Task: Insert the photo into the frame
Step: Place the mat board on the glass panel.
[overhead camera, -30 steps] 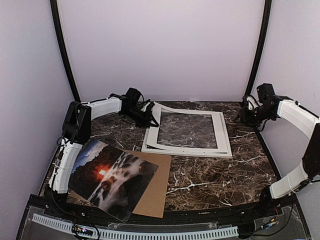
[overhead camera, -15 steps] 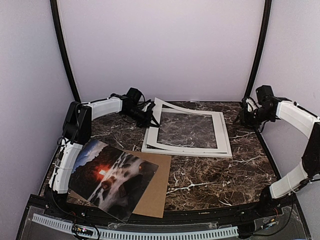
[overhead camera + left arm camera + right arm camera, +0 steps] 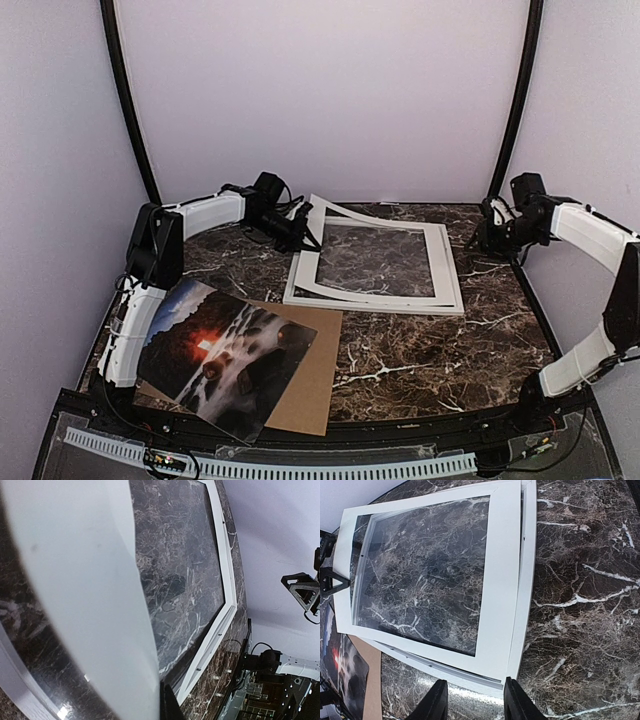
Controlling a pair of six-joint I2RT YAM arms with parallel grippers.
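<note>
The photo [image 3: 225, 355] lies flat at the near left on a brown cardboard sheet [image 3: 305, 385]; its edge also shows in the right wrist view [image 3: 340, 667]. The white frame [image 3: 375, 303] lies at the back centre, with a wide-bordered white mat [image 3: 330, 215] on top of it. My left gripper [image 3: 298, 232] is shut on the middle of the mat's left edge, which is raised off the frame. In the left wrist view the mat [image 3: 85, 580] fills the foreground above the frame rail [image 3: 222, 600]. My right gripper [image 3: 476, 705] hovers open just off the frame's corner [image 3: 526, 605], holding nothing.
The dark marble table [image 3: 430, 360] has black edging at the front and right. Pale walls close in the back and both sides. The right arm [image 3: 600, 240] reaches along the right wall, and the left arm [image 3: 150, 260] stands beside the photo.
My right gripper has sunk a little beside the frame's far right corner. The left gripper keeps the mat's left edge pinched and has hardly moved.
</note>
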